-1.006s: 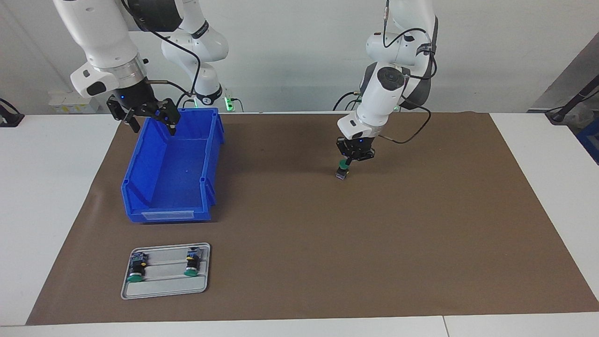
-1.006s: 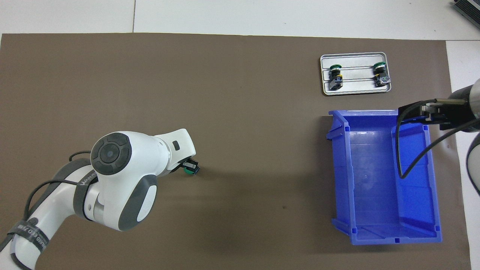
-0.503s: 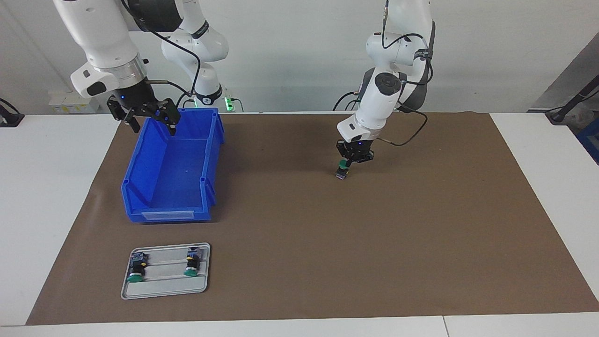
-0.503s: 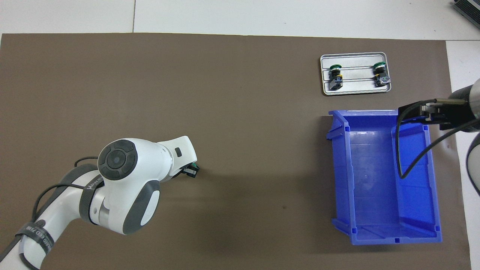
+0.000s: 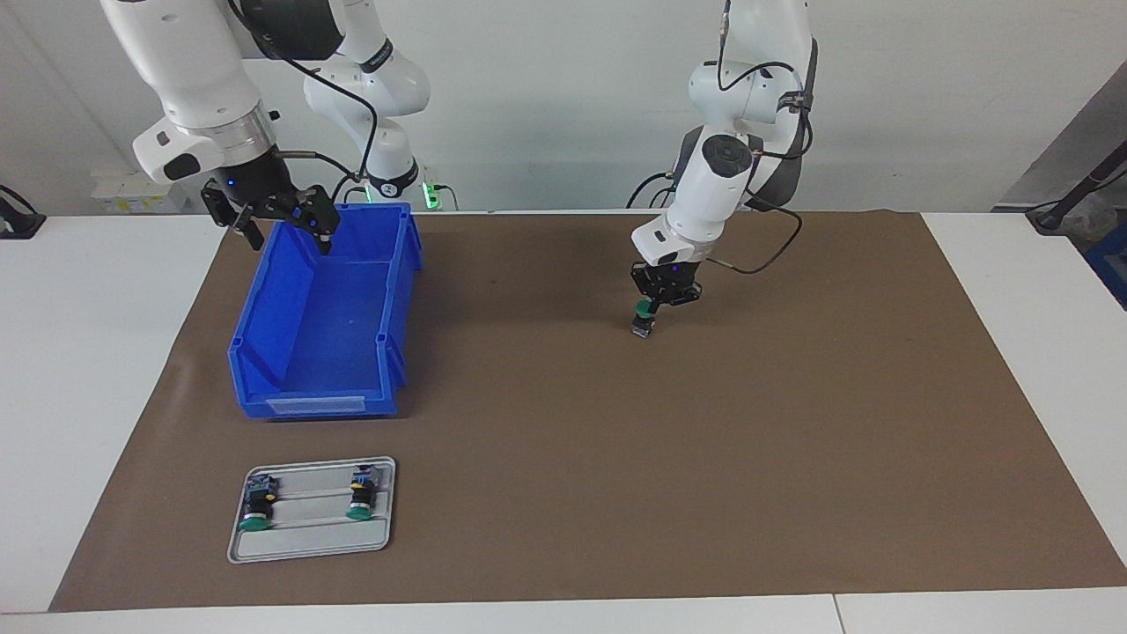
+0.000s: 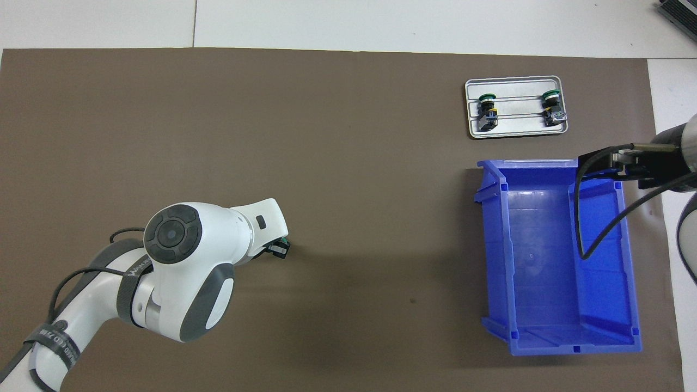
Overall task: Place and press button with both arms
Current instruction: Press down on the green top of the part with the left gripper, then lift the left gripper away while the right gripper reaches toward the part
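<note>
My left gripper reaches down to the middle of the brown mat and is shut on the button. The button's green cap is up between the fingers and its terminal block is at the mat. In the overhead view the left arm's wrist hides most of the left gripper; only a bit of the button shows. My right gripper is open and empty, over the end of the blue bin nearest the tray. It also shows in the overhead view.
A grey tray lies on the mat farther from the robots than the bin. It holds two more green-capped buttons, also in the overhead view. The blue bin holds nothing.
The left arm's wrist has shifted slightly, with the button still in its gripper at nearly the same spot. The right arm has not moved.
</note>
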Action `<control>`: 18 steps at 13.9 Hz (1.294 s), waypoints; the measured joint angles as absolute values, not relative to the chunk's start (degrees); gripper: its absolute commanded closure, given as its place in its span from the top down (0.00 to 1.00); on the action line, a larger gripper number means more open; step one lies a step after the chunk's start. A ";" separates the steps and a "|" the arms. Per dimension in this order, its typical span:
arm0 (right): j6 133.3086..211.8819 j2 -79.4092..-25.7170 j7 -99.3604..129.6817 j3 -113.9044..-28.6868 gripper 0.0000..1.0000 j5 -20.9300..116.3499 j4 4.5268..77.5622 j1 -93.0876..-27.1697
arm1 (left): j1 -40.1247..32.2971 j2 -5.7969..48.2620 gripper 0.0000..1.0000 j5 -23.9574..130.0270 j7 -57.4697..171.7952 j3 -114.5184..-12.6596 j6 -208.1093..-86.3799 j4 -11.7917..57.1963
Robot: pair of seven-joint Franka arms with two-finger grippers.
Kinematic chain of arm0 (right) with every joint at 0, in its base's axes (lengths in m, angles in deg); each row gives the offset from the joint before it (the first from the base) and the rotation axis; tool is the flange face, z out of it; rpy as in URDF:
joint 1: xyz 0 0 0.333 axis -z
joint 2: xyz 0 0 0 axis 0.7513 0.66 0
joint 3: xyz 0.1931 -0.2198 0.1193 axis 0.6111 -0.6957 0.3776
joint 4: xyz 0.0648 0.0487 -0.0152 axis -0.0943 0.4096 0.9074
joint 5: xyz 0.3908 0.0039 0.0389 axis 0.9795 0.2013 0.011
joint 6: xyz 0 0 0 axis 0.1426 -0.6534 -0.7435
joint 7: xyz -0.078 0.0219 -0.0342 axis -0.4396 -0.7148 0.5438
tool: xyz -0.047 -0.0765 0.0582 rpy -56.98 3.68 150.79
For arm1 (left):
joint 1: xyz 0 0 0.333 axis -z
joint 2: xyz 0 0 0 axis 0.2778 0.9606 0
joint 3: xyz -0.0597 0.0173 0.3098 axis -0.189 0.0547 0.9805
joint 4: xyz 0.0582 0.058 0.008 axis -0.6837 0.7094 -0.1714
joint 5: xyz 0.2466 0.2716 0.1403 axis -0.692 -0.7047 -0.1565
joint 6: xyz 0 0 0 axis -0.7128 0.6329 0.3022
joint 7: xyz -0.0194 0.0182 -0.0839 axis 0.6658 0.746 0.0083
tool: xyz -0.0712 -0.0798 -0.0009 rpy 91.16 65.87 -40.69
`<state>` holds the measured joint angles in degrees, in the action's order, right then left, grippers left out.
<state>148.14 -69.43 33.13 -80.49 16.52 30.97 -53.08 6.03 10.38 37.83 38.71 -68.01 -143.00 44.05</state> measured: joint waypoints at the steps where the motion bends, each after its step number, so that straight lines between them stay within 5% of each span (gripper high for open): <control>1: 148.14 -69.43 33.13 -80.49 1.00 16.52 30.97 -53.08 | 6.03 10.31 0.00 37.80 38.71 -68.01 -143.00 44.17; 10: 148.14 -69.43 33.13 -80.48 1.00 16.52 30.97 -53.08 | 6.42 10.00 0.00 37.71 38.66 -67.83 -143.13 44.14; 18: 148.23 -69.43 33.13 -80.06 1.00 16.52 30.97 -53.11 | 1.71 12.88 0.06 31.66 38.50 -66.35 -127.54 30.15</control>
<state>148.23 -69.43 33.13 -80.06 16.52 30.97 -53.11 1.71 12.88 31.66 38.50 -66.35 -127.54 30.15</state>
